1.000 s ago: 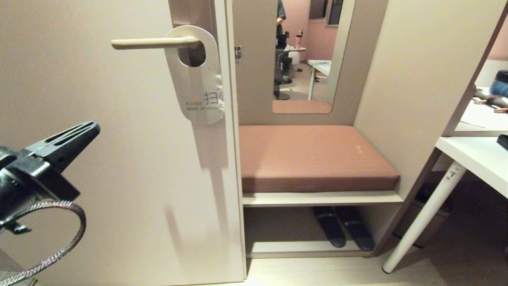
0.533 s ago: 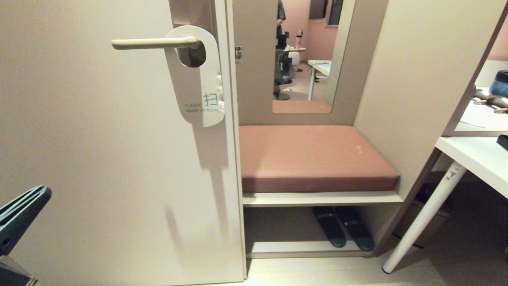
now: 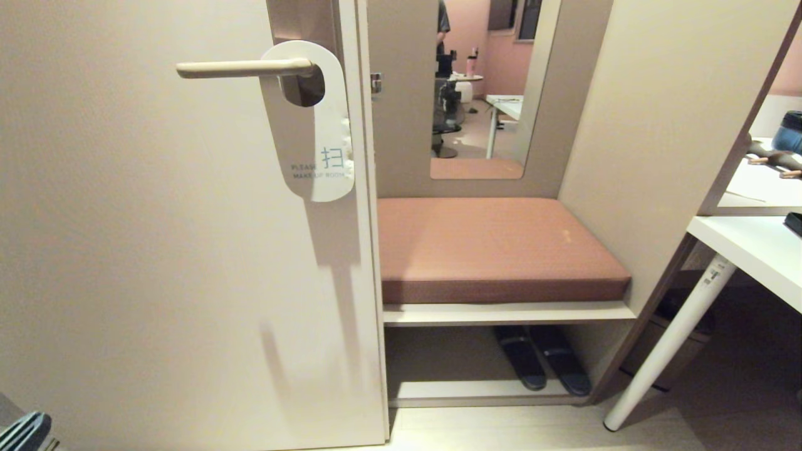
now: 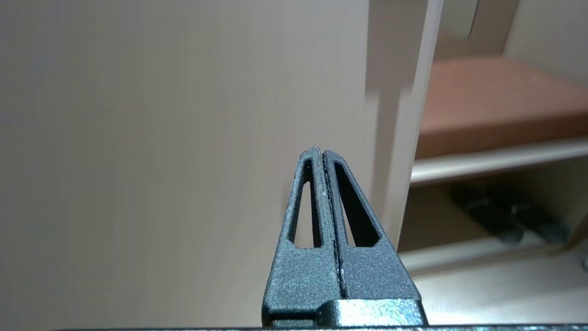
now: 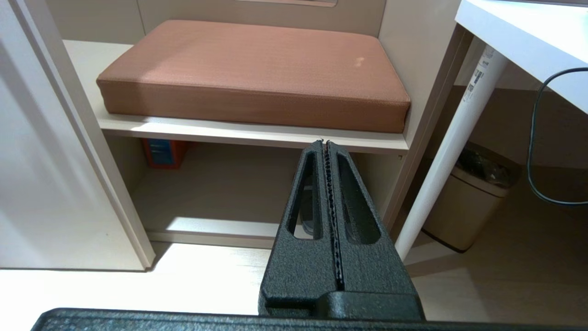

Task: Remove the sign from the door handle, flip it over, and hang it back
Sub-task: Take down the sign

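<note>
Both pincers are seen pressed together and empty: left pincer (image 4: 324,154) low beside the door, right pincer (image 5: 325,145) parked facing the shelf. The sign (image 3: 316,125) is hung on the door handle (image 3: 241,67), white side out. Task is judged done, or else unstarted.

Matte black textured left claw (image 4: 324,154), right claw (image 5: 325,145); tapered fingers, long slots.

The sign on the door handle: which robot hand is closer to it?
Left. The left gripper sits low in front of the door, far below the sign. The right gripper is over by the bench, past the door's edge.
</note>
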Robot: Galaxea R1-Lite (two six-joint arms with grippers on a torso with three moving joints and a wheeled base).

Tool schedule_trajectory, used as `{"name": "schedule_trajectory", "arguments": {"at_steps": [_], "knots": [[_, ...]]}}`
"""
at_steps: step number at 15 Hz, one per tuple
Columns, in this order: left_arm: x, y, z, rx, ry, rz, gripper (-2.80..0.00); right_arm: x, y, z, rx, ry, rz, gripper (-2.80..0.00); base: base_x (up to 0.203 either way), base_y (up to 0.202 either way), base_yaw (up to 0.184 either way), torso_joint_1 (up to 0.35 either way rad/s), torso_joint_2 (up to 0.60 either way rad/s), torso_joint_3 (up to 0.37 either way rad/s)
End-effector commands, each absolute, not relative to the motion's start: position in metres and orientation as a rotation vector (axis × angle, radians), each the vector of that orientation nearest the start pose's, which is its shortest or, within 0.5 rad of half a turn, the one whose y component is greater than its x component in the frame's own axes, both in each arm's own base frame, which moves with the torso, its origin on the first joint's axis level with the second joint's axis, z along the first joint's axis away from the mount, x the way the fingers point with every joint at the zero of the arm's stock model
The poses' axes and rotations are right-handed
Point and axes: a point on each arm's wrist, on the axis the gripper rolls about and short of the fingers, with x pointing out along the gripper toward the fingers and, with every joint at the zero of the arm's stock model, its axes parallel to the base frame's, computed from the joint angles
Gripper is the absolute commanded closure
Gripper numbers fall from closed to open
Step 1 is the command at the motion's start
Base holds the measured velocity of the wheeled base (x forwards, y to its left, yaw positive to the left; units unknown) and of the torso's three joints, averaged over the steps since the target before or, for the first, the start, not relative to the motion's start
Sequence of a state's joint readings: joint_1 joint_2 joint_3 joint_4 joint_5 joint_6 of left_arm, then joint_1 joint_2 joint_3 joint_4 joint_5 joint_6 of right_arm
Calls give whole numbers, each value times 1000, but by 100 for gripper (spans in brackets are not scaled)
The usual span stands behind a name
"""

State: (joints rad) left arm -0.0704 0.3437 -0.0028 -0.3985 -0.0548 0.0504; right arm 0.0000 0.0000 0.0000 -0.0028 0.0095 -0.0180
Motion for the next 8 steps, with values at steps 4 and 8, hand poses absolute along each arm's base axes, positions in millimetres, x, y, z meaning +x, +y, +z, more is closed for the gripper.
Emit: {"name": "schedule_trajectory", "arguments": {"at_steps": [4,8], "knots": [[-18,-1,88,48,-44,-60,0,-23,0,76,-18,-3,9,0,0,0,0,0,0,0],[-23,0,82,19,-66,-27,0,-23,0,76,-18,-3,9,0,0,0,0,0,0,0]]}}
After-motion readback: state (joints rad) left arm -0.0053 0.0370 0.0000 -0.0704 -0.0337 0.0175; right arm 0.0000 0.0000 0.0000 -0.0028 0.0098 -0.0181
